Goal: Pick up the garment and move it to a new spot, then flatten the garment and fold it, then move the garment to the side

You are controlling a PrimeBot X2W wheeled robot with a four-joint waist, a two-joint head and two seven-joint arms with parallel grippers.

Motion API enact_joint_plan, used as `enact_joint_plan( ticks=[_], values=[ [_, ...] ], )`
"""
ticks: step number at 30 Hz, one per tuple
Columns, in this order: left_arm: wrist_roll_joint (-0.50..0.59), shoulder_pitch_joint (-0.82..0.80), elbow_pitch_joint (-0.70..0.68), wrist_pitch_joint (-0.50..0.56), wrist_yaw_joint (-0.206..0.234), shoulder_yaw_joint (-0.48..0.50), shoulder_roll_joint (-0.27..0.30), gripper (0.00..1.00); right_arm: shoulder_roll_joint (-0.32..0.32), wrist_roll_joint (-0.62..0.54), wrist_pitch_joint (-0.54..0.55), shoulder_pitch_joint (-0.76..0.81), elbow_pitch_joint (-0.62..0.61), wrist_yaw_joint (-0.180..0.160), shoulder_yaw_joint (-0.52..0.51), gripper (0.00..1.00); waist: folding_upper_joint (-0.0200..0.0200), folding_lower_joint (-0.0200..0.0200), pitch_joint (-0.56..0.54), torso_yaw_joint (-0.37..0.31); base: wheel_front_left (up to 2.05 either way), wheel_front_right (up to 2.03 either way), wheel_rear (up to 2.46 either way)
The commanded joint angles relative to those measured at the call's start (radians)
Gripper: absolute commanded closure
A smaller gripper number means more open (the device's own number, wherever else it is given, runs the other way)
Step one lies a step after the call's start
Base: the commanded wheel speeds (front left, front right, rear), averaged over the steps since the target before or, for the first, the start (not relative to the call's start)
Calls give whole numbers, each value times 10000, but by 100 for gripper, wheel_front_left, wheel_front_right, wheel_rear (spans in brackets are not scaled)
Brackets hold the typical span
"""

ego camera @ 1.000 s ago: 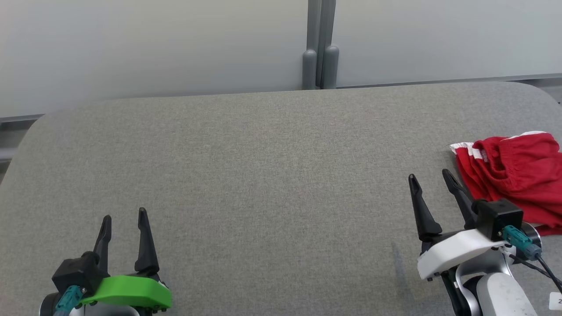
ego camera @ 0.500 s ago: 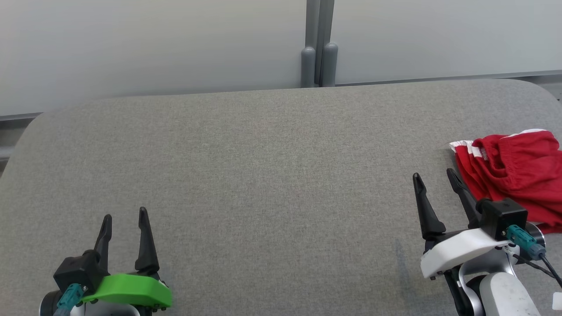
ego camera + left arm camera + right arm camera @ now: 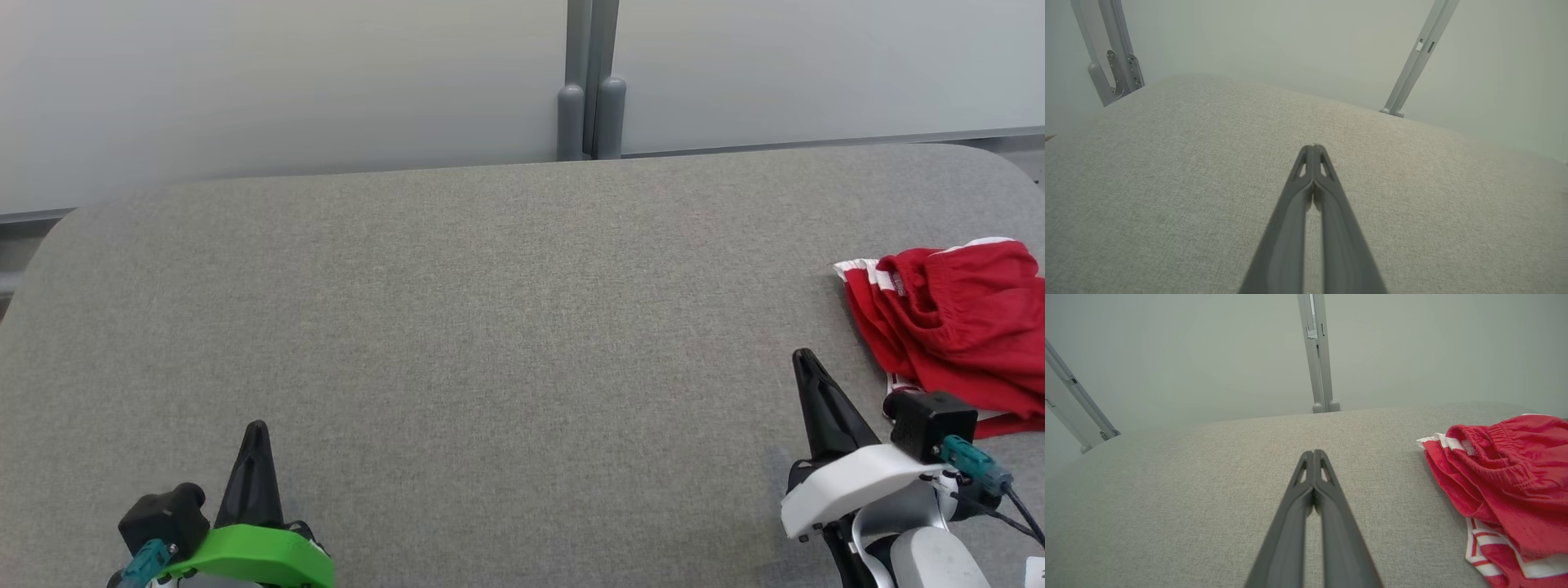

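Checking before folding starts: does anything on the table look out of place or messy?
Only the red shorts: crumpled in a heap at the right edge of the grey table, white-striped trim bunched underneath. The left gripper and right gripper are shut and empty.

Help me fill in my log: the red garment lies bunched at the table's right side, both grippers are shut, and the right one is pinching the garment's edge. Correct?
Not quite. The right gripper is shut on nothing: the right wrist view shows its closed fingers over bare table, apart from the red garment. The rest holds; the left gripper is shut too.
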Motion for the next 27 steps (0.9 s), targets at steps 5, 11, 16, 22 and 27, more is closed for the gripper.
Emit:
enact_joint_plan(
  ticks=[5, 11, 16, 22, 27],
  values=[
    [-990, -242, -60, 273, -300, 403, -87, 100, -52, 1346, 150, -212, 3, 0, -150, 100, 8, 0, -9, -8, 0, 0, 0],
    [-1787, -352, 30, 522, -554, 675, -232, 100, -73, 2460, 292, -271, 138, 0, -257, 100, 13, 0, -19, -15, 0, 0, 0],
    [-2415, -433, 101, 722, -754, 891, -347, 100, -89, 3333, 405, -316, 242, 0, -342, 100, 17, 0, -26, -21, 0, 0, 0],
    [-3007, -517, 169, 907, -944, 1093, -458, 100, -102, 4160, 511, -359, 344, 0, -424, 100, 22, 0, -34, -27, 0, 0, 0],
    [-3566, -581, 235, 1090, -1123, 1285, -559, 100, -114, 4934, 615, -402, 438, 0, -502, 100, 26, 0, -42, -33, 0, 0, 0]
  ],
)
